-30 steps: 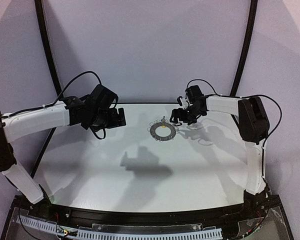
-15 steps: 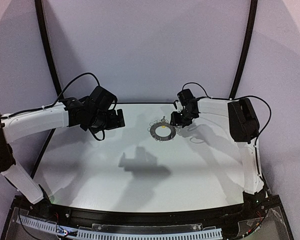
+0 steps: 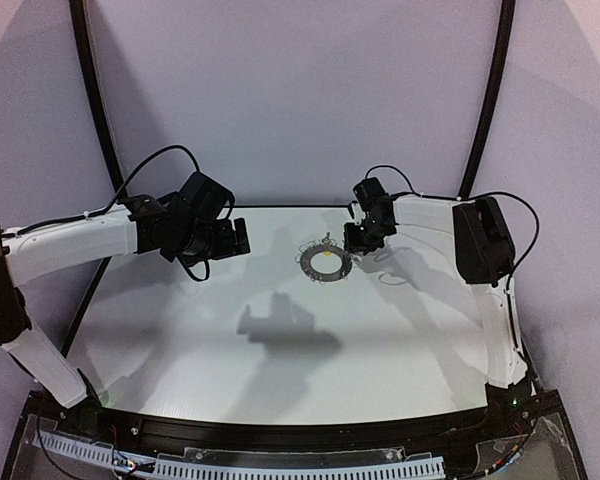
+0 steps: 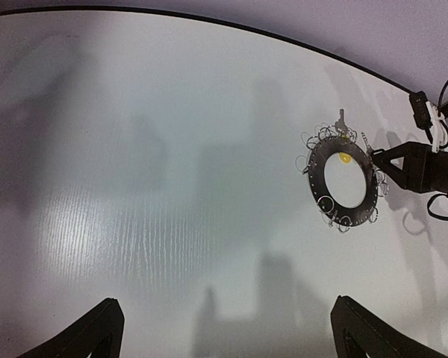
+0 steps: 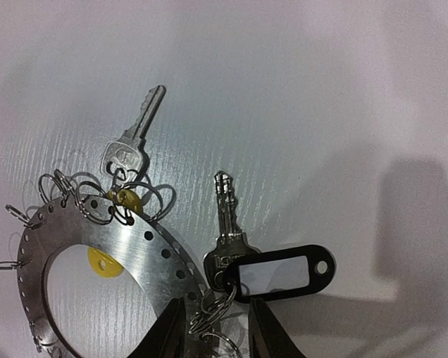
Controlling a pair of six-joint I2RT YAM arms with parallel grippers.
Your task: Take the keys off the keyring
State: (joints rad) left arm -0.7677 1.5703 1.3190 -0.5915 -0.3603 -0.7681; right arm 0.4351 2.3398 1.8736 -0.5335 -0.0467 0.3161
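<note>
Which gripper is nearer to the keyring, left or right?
Right. The right gripper is at the right edge of the keyring, fingers either side of its wire loops. The left gripper hangs open, well off to its left.

Large flat grey metal hoop [image 4: 316, 175], rim fringed with thin silver wire loops [image 4: 325, 203], lies on white table [image 4: 134, 186], right of centre. Yellow key head [image 4: 345, 158] shows in hoop's opening, near top. Right gripper [image 4: 378, 165] at hoop's right rim. Left gripper [image 4: 228, 332] fingers [image 4: 97, 332] spread wide apart at bottom corners.
</note>
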